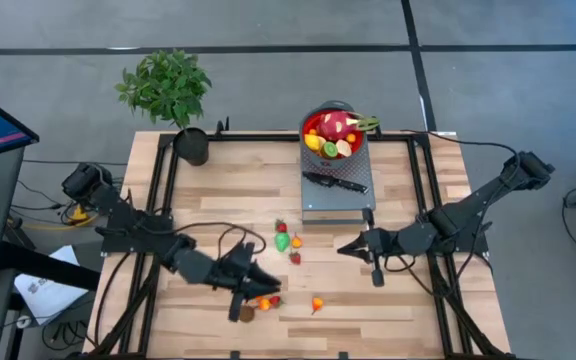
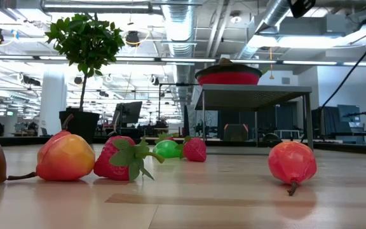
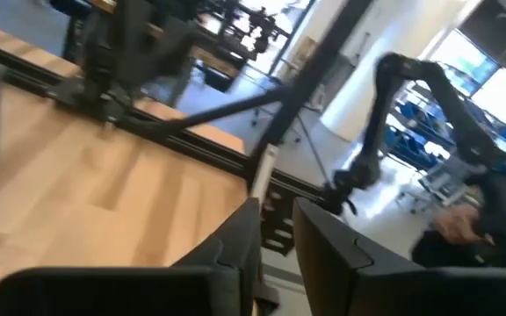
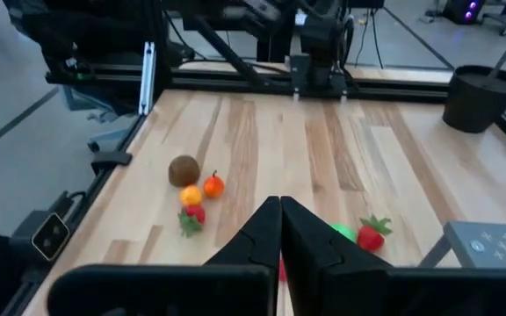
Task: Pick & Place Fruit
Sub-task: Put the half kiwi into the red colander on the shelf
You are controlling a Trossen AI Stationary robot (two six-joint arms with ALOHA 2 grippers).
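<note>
Small toy fruits lie loose on the wooden table: a strawberry (image 1: 281, 228), a green fruit (image 1: 283, 241), small red ones (image 1: 295, 257), an orange one (image 1: 265, 301), a brown one (image 1: 246, 313) and an orange-red one (image 1: 317, 304). The pink-red dragon fruit (image 1: 334, 124) lies among other fruits in the red bowl (image 1: 311, 121) at the far middle. My left gripper (image 1: 270, 284) hangs high above the near cluster, its fingers (image 3: 235, 241) a narrow gap apart with nothing between. My right gripper (image 1: 343, 248) hovers right of the middle fruits, shut and holding nothing (image 4: 281, 211).
The bowl stands on a grey raised stand (image 1: 330, 203) with a black-handled knife (image 1: 336, 182) on it. A potted plant (image 1: 173, 95) stands at the far left corner. Black rails (image 1: 158, 190) run along the table's left and right sides. Bare wood lies at the near right.
</note>
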